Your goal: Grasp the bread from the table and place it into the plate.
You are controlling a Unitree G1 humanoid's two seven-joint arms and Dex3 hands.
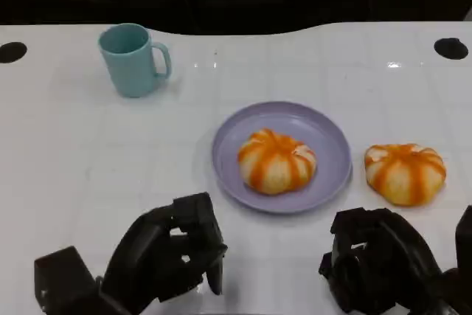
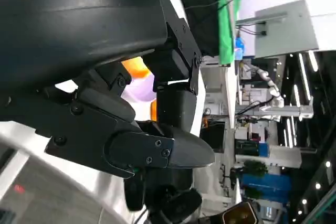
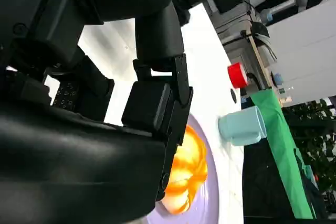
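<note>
Bread [image 1: 405, 172] on table — just beyond right hand [image 1: 380, 260] fingers [image 1: 352, 230].

Before me a glossy white table [image 1: 88, 160] with dark round holes [image 1: 450, 48] at its far corners; beyond it darkness, a green cloth [image 3: 278, 145] hangs alongside

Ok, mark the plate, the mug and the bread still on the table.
plate [image 1: 335, 145], head view, bare right rim.
mug [image 1: 130, 60], head view, body.
bread on the table [image 1: 405, 173], head view, top centre.
</note>
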